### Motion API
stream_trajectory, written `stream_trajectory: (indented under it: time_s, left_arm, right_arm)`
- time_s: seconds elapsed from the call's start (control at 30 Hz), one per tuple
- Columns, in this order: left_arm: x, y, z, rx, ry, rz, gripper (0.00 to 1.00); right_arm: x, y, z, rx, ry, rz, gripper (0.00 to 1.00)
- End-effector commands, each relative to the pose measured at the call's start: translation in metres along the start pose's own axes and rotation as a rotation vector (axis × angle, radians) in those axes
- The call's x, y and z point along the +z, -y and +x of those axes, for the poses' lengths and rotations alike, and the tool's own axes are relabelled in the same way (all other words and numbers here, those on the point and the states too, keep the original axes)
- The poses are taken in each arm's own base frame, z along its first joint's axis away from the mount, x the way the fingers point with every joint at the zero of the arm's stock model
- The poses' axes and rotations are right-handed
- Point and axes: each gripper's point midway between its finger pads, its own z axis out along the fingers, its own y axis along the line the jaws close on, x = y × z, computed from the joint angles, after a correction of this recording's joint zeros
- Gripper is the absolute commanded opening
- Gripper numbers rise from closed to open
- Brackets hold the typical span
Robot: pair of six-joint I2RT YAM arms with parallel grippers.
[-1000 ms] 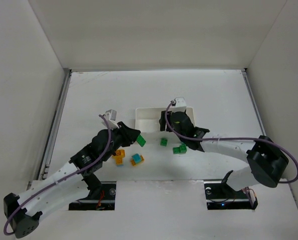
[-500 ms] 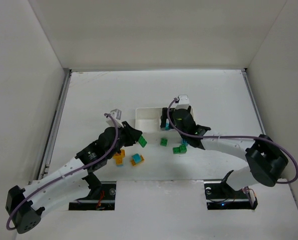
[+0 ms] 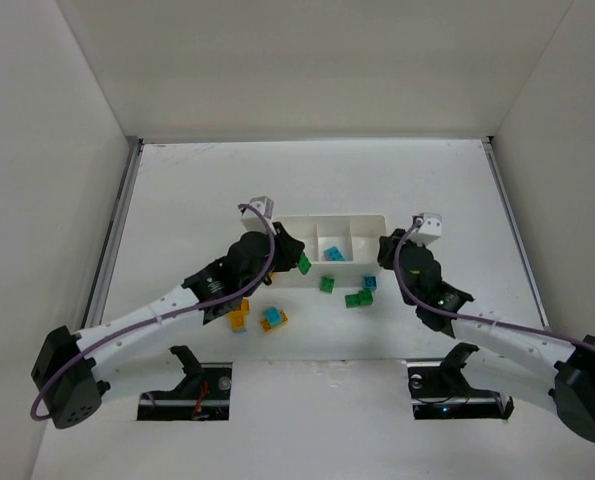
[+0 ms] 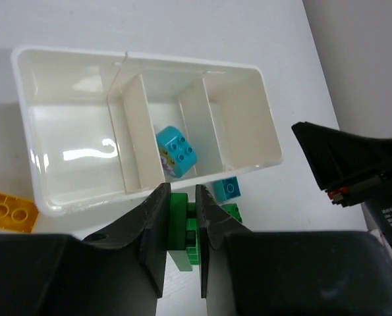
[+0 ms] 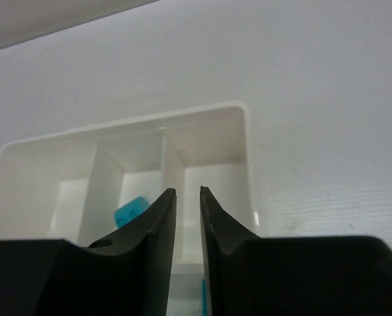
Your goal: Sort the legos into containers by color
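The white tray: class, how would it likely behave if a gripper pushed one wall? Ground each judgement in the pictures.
The white tray looks thin-walled and holds only one cyan brick, so it is probably light and would slide on the smooth table. It is low and wide, so tipping seems unlikely. Its two dividers probably keep it stiff.
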Motion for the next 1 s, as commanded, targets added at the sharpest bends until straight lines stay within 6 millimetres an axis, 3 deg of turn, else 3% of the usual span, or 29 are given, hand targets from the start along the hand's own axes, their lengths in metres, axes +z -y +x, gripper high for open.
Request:
stream_trajectory:
  time_s: [0.0,0.07,0.2,0.27,0.47,0.7,0.97]
  left_arm:
    - [0.014,0.034,-0.039,0.051,0.119,0.049,0.13]
    - [0.030,0.044,-0.043,0.070,0.127,0.044,0.14]
    - [0.066,0.068,-0.037,0.105,0.117,0.056,0.13]
    - [0.083,0.076,-0.032,0.107,0.115,0.048,0.13]
    - [0.126,0.107,-0.017,0.138,0.103,0.060,0.13]
    - [0.163,0.120,0.005,0.201,0.101,0.031,0.17]
    - [0.167,0.118,0.006,0.217,0.107,0.015,0.52]
  right_arm:
    - [0.000,0.025,-0.017,0.120,0.101,0.104,0.31]
    - [-0.001,0.035,-0.016,0.142,0.117,0.133,0.37]
    - [-0.003,0.051,-0.017,0.167,0.152,0.173,0.63]
    - [-0.005,0.056,-0.017,0.189,0.164,0.182,0.71]
    - [-0.014,0.068,-0.027,0.237,0.211,0.202,0.73]
    - [-0.014,0.069,-0.027,0.242,0.205,0.203,0.74]
    - [-0.018,0.067,-0.032,0.258,0.218,0.186,0.81]
